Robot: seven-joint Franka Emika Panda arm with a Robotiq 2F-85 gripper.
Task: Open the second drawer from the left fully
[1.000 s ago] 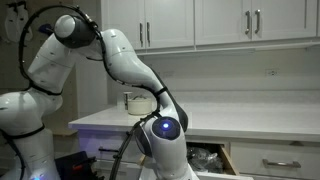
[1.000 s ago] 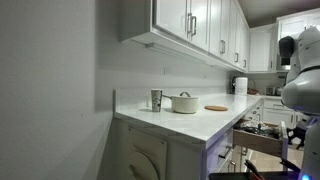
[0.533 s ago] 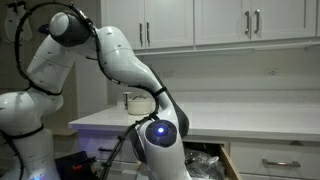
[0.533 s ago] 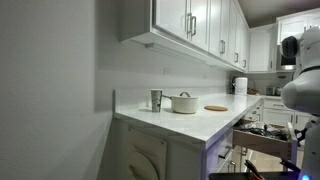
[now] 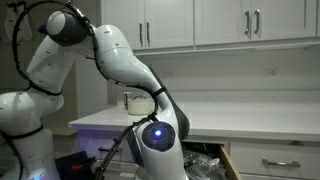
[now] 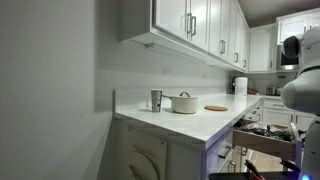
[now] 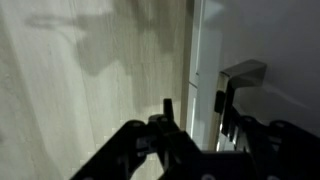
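Jaws stand apart in the wrist view: my gripper (image 7: 193,105) pinches nothing I can make out. One dark finger (image 7: 220,100) sits just beside the short silver handle (image 7: 245,72), apparently hooked against it rather than clamped on it. That handle belongs to the drawer (image 7: 265,35), whose white front fills the right side of this view. Pale wood floor (image 7: 90,90) lies below on the left.

In an exterior view the drawer (image 5: 205,162) is pulled out under the counter (image 5: 250,118), with dark jumbled items showing inside. The neighbouring drawer front (image 5: 280,160) sits flush and shut beside it. In an exterior view from the side, the drawer (image 6: 262,140) juts well out past the cabinet line.

Compared with a second ago, the glowing joint (image 5: 155,135) of my arm (image 5: 120,60) has slid a little away from the cabinets, while the drawer has come further out. I cannot judge how far the pull is from its end. The drawer is clearly open, though I cannot tell whether it has reached its stop.
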